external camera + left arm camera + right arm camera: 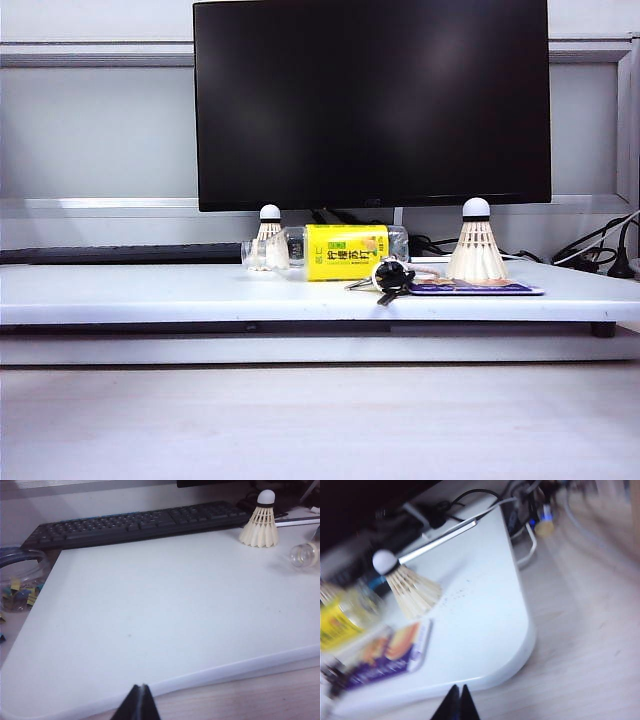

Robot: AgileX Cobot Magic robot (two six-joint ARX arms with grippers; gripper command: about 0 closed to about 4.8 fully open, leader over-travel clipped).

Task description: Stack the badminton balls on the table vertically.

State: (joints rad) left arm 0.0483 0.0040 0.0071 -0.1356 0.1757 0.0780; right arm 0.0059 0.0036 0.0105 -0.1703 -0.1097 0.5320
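Start of the stacking job, as I read it from my remote station; nothing is stacked yet. On the table (150, 290) both shuttlecocks stand upright on their skirts, cork tips up, well apart: the left shuttlecock (267, 240) just behind the neck end of a bottle (335, 252) lying on its side, the right shuttlecock (476, 243) near the board's right end, beside a bunch of keys (390, 277) and a flat card (475, 288); a monitor (372, 100) stands behind. My left gripper (141, 705) hangs low over the near edge of the board, jaws pressed together and empty, far from its shuttlecock (a keyboard (135, 522) lies beyond the board). My right gripper (457, 705) sits off the board's rounded right corner, jaws likewise together, holding nothing; this view is blurred. Still to do, in my judgement: open one gripper, grasp one shuttlecock, carry it across, and seat it over the other's cork.
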